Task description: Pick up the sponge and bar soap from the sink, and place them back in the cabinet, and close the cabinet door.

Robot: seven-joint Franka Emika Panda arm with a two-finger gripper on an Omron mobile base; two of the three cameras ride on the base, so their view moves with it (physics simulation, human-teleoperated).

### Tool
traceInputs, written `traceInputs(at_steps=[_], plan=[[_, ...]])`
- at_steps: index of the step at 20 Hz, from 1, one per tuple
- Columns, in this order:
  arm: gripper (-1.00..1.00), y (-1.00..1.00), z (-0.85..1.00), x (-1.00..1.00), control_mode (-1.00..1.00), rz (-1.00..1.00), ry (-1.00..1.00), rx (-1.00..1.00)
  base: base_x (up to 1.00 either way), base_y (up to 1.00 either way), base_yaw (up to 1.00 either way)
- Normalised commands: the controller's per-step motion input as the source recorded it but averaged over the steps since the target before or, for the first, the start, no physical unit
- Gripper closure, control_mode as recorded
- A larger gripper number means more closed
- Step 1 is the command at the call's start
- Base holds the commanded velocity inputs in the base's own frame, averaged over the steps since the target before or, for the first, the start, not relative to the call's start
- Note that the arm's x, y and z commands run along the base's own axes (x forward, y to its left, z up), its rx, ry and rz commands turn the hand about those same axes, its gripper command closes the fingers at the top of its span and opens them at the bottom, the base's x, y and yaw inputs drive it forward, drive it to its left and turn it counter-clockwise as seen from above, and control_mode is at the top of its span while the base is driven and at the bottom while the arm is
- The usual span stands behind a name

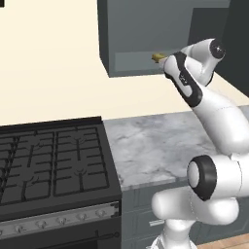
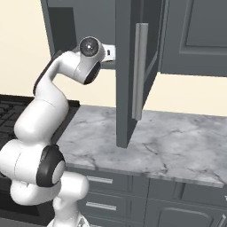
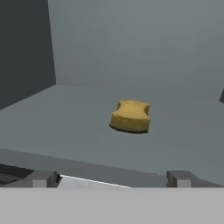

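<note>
The sponge (image 3: 130, 116), a mustard-yellow chunky block, lies free on the light grey shelf inside the cabinet (image 3: 131, 52). My gripper (image 3: 111, 178) is open at the shelf's front edge. Its two fingertips (image 3: 43, 178) stand wide apart, short of the sponge and touching nothing. From the left base view the sponge (image 1: 156, 57) peeks out at the lower opening of the cabinet (image 1: 141, 29), just in front of my hand. The cabinet door (image 2: 133, 80) stands swung open, with its slim bar handle (image 2: 140, 71) facing the camera. The bar soap and the sink are out of view.
A black gas stove (image 1: 48, 165) sits to the left of the grey marble counter (image 1: 146, 146). The open door juts out over the counter (image 2: 177, 142), right beside my arm. Grey base drawers (image 2: 133, 195) run below.
</note>
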Motion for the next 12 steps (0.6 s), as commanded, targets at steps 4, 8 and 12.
traceInputs(at_steps=[4,8,12], plan=[[-1.0,0.19,0.0,-0.64,-1.0,-0.05,0.02,0.0,0.0,0.0,0.0],[-1.0,0.25,0.0,-0.51,-1.0,-0.08,0.08,0.0,0.0,0.0,0.0],[-1.0,0.12,0.0,-0.5,-1.0,-0.06,0.06,0.0,0.0,0.0,0.0]])
